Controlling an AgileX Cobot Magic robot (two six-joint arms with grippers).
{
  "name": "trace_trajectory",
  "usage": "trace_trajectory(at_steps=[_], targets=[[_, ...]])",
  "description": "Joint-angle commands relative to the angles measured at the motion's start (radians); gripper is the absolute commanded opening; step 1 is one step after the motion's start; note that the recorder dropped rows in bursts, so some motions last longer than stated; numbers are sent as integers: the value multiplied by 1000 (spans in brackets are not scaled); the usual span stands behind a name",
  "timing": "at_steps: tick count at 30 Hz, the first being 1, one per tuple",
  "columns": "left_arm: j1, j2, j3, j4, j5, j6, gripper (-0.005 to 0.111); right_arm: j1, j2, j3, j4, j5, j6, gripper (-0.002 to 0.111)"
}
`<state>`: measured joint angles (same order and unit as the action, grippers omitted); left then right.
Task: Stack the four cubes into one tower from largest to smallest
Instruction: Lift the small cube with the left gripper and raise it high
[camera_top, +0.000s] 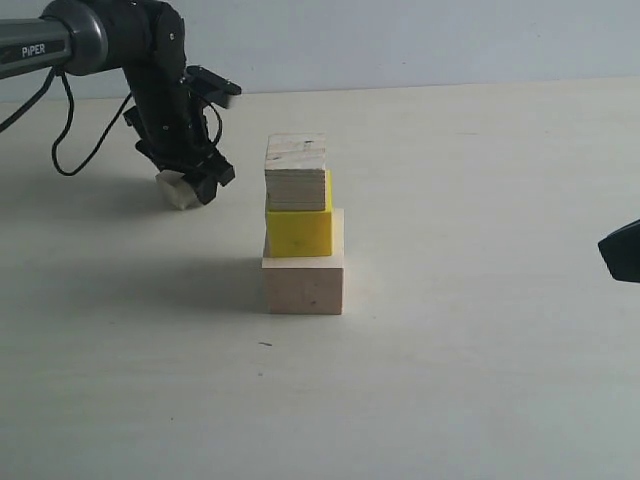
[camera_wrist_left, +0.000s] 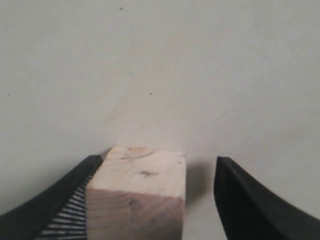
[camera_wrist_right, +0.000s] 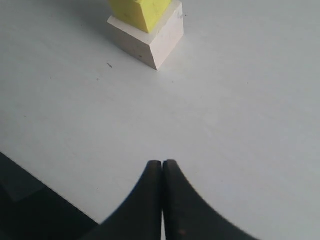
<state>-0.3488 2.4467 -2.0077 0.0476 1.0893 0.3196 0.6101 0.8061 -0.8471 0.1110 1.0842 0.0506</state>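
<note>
Left gripper (camera_top: 192, 183) straddles the smallest pale wooden cube (camera_top: 176, 189) on the table (camera_top: 450, 380), jaws apart, one touching it. Centring before closing should keep it square for the layered-edge plywood cube (camera_top: 296, 175), which tops the bright yellow cube (camera_top: 298, 230) and large pale wooden cube (camera_top: 304, 285). Right gripper (camera_wrist_right: 162, 170) rests closed.

Table (camera_top: 450, 380), ctr: big cube (camera_top: 304, 285) at base. Mid cube (camera_top: 298, 232) on it, set twd its left side. Ply cube (camera_top: 296, 175) on mid cube. Small cube (camera_top: 177, 189) on table, left of and behind stack, well apart. L gripper (camera_wrist_left: 158, 170) straddles small cube: one finger (camera_wrist_left: 75, 200) touching, other apart w/ gap. R gripper (camera_wrist_right: 162, 165) far right, well apart from stack, nothing btwn fingers.
</note>
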Motion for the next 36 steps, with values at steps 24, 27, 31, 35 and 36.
trace_trajectory(at_steps=[24,27,31,35,36], targets=[[-5,-6,-7,1,8,1,41,0,-3,3,1,-10,-3,0],[-5,-23,-7,1,1,1,39,0,-3,3,1,-10,-3,0],[-5,-56,-7,-1,-5,1,19,0,-3,3,1,-10,-5,0],[-5,-94,-7,-1,7,14,0,0,-3,3,1,-10,-5,0],[-5,-102,-7,-1,9,12,0,0,-3,3,1,-10,-5,0]])
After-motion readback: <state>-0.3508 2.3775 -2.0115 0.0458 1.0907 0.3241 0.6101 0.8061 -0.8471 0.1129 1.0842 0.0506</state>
